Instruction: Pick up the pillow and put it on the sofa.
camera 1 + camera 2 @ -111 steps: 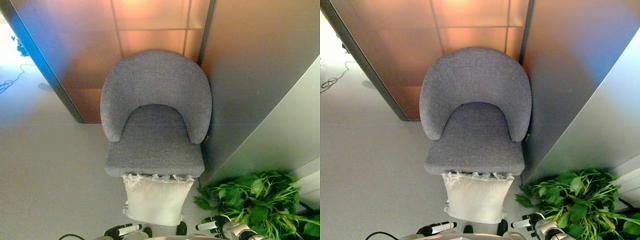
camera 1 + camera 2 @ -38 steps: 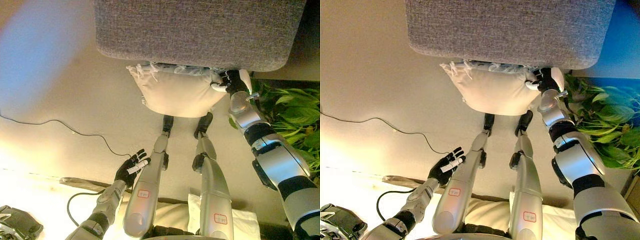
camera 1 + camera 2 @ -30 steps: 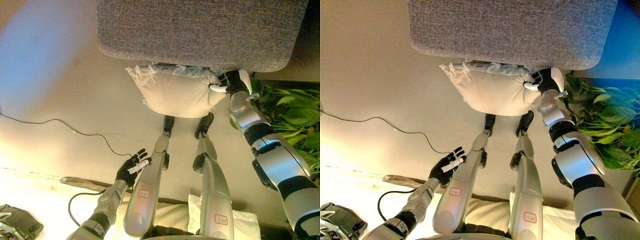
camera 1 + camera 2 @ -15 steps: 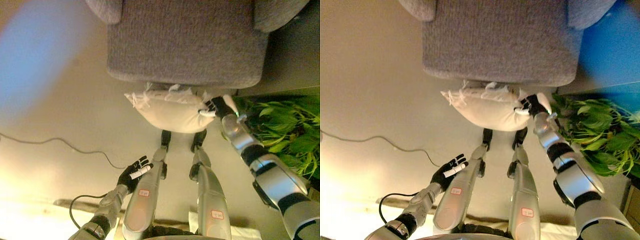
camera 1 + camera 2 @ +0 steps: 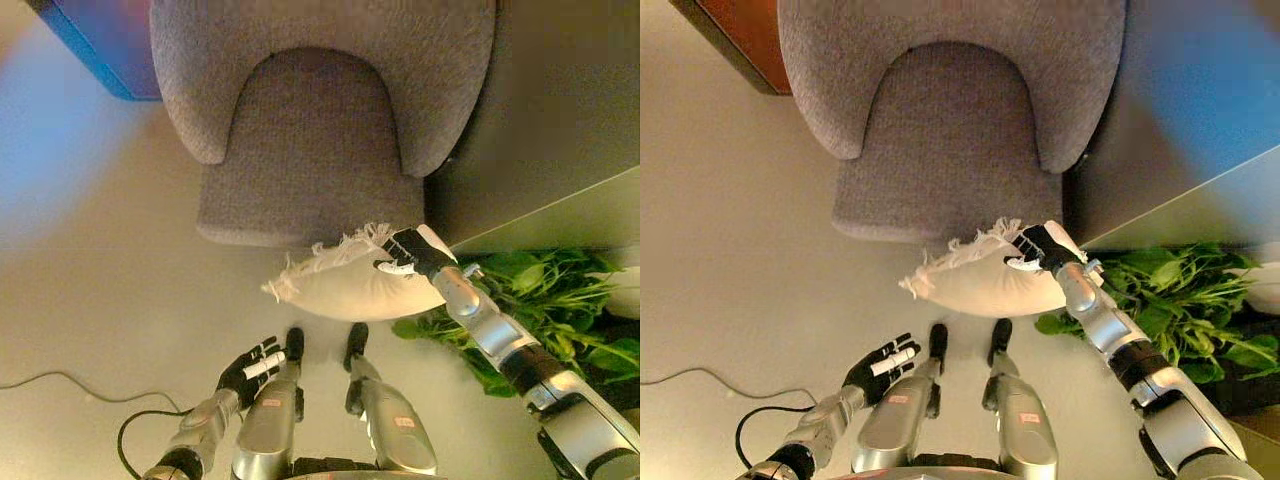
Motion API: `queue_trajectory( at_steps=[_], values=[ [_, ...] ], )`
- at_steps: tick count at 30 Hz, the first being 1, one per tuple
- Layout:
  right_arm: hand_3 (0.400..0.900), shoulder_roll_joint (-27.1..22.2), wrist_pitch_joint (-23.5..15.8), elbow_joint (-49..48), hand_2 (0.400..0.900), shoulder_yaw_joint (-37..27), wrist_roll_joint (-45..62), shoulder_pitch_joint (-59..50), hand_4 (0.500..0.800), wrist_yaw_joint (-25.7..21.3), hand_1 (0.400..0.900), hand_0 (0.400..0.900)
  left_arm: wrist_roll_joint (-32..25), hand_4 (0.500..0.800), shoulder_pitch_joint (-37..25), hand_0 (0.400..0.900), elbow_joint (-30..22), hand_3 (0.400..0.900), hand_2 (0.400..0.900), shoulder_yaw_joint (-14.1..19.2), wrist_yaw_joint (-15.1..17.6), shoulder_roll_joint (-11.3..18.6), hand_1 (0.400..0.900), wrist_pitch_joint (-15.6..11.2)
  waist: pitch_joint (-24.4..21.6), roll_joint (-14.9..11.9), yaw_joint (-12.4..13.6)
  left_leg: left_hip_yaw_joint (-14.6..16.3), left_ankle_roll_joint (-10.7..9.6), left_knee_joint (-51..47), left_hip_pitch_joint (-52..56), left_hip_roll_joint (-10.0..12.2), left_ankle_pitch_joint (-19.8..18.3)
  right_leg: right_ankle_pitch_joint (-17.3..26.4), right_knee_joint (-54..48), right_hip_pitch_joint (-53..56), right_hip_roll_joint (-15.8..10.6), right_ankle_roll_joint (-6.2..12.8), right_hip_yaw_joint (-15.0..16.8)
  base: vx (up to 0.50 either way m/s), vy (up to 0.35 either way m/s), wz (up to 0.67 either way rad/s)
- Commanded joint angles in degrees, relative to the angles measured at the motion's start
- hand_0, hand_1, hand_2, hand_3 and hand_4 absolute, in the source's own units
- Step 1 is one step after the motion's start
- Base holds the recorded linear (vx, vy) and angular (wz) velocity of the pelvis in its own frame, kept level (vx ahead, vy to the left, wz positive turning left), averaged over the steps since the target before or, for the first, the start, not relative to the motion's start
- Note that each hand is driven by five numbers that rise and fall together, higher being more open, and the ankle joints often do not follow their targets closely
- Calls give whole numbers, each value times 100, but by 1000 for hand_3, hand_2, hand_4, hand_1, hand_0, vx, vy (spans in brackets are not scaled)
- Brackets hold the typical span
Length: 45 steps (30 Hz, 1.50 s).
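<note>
Right robot hand (image 5: 412, 252) clutches the pillow (image 5: 345, 283), seemingly lifted higher than before.

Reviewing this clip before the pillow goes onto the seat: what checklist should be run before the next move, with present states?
1. Right hand curled round the pillow at its right end: ok.
2. Pillow off the floor, hanging before the sofa seat's front edge: ok.
3. Sofa seat bare, with room for the pillow: ok.
4. Left hand open, low and away from the pillow: ok.
5. Plant close beside the right arm, could brush on the swing: cannot tell.
6. Firmness of the one-handed hold: cannot tell.
</note>
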Motion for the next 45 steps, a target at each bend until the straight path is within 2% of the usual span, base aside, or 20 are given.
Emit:
queue_trajectory(
  at_steps=[1,5,13,20,24,25,26,35,45],
  values=[
    [400,-223,-534,-1076,400,-692,186,-127,500,153,400,400,368,800,580,900,337,900,900,-126,-54,-30,900,77,-1459,81,-35,-158,-172,-23,-58,78,-268,-1060,737,398,-98,379,-69,144,-16,-1],
    [400,-462,-397,-1423,400,-995,279,-126,500,387,400,400,551,800,683,900,517,900,900,-28,-113,-54,900,251,-1856,46,-43,-180,-168,-45,233,82,-366,-1109,641,718,-75,366,-78,134,-15,2],
    [400,-915,46,-1320,400,-1268,843,-1214,500,579,400,400,771,800,650,900,815,900,900,85,-166,-37,900,412,-2228,-54,83,-261,-190,-37,555,79,-466,-1229,585,1131,-81,327,-184,52,-7,10],
    [400,-1180,338,-573,400,-834,1077,-2539,500,517,400,400,920,800,559,900,975,900,900,-41,-266,20,900,530,-2408,-153,335,-418,-216,-43,675,62,-476,-1284,541,1371,-107,311,-416,38,-7,18],
    [400,-1139,480,-47,400,-444,1032,-3165,500,337,400,400,902,800,533,900,987,900,900,-160,-318,39,900,607,-2479,-156,466,-494,-236,-40,685,53,-453,-1281,498,1444,-118,308,-533,41,-4,19],
    [453,-1116,440,92,453,-347,1022,-3316,532,266,453,453,871,800,533,900,988,900,900,-201,-304,41,900,610,-2484,-154,501,-506,-242,-38,683,56,-445,-1280,487,1461,-119,304,-557,37,-4,16],
    [900,-1093,469,209,900,-258,1007,-3449,800,239,900,900,856,800,526,900,985,900,900,-225,-300,44,900,622,-2482,-149,531,-527,-249,-37,689,59,-441,-1278,476,1482,-120,296,-580,44,-1,17],
    [900,-930,346,1410,900,368,1174,-4273,800,-43,900,900,809,800,599,900,898,900,900,-507,-296,65,900,657,-2479,-113,790,-722,-305,-64,646,42,-377,-1226,321,1588,-130,299,-771,21,5,16],
    [900,-954,303,1858,900,674,1398,-4483,800,64,900,900,819,800,620,900,877,900,900,-616,-352,105,900,576,-2474,-117,823,-749,-321,-89,646,42,-365,-1214,269,1620,-127,297,-803,-3,0,1]
  ],
)
